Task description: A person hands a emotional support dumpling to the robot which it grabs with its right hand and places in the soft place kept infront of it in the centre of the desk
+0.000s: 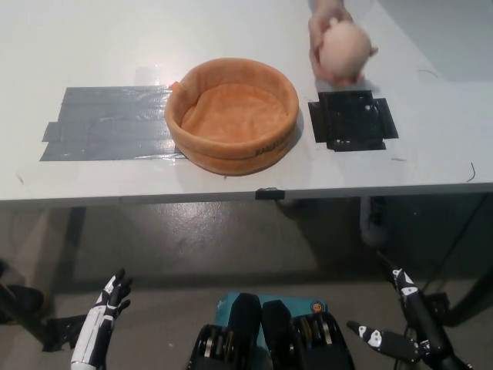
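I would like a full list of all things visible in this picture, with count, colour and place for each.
soft basket: one, orange, centre of the desk, holding nothing.
dumpling: one, pale pink, held by a person above the far right of the desk.
grey tape patch: one, left of the basket.
black tape patch: one, right of the basket.
desk: one, white.
person's hand: one, around the dumpling.
left robot hand: white, lower left, open.
right robot hand: black, lower right, open.
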### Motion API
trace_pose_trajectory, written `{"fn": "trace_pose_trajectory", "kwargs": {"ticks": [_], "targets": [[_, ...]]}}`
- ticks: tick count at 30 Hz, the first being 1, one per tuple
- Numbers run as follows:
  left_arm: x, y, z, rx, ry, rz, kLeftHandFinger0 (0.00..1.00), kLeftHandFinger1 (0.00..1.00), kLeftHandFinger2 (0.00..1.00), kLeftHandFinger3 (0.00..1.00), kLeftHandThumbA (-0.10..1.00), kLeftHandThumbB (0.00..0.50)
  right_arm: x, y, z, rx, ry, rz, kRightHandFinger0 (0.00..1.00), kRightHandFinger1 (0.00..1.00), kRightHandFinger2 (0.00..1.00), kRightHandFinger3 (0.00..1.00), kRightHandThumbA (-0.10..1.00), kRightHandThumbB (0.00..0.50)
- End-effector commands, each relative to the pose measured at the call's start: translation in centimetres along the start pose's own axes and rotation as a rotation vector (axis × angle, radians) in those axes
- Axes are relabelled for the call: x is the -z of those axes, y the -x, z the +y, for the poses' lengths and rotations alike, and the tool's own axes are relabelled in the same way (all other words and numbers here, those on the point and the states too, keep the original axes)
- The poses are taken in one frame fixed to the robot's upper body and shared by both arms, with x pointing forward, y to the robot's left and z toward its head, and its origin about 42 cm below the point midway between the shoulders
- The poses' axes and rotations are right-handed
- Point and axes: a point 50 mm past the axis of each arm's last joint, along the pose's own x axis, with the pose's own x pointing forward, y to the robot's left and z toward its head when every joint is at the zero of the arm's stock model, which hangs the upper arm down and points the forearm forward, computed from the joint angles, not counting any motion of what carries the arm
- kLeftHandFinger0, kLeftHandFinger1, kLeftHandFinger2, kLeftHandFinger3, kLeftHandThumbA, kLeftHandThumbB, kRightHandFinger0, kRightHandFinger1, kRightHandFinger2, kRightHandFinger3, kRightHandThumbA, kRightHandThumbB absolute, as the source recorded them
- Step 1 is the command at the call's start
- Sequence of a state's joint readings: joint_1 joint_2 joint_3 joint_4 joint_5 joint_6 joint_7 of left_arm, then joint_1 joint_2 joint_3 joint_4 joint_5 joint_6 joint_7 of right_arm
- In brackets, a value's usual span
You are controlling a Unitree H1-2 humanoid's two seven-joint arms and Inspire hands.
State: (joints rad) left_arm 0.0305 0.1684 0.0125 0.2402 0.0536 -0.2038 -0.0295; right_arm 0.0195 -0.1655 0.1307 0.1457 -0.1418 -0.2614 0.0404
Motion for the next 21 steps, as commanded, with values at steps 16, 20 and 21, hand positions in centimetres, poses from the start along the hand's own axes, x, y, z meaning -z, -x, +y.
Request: {"fn": "trace_pose_trajectory", "kwargs": {"ticks": [16,20,21], "targets": [[-0.5,0.0,0.4,-0.018,-0.005,-0.057,1.0,1.0,1.0,1.0,1.0,0.47,-19.7,-5.1,-7.9,0.287,0.34,-0.496,1.0,1.0,1.0,1.0,0.89,0.315],[-0.6,-0.1,0.3,-0.021,-0.003,-0.06,1.0,1.0,1.0,1.0,1.0,0.462,-22.6,-7.9,-9.1,0.286,0.38,-0.485,1.0,1.0,1.0,1.0,0.88,0.283],[-0.7,-0.1,0.4,-0.024,-0.005,-0.062,1.0,1.0,1.0,1.0,1.0,0.459,-23.1,-8.7,-9.3,0.285,0.397,-0.484,1.0,1.0,1.0,1.0,0.9,0.284]]}}
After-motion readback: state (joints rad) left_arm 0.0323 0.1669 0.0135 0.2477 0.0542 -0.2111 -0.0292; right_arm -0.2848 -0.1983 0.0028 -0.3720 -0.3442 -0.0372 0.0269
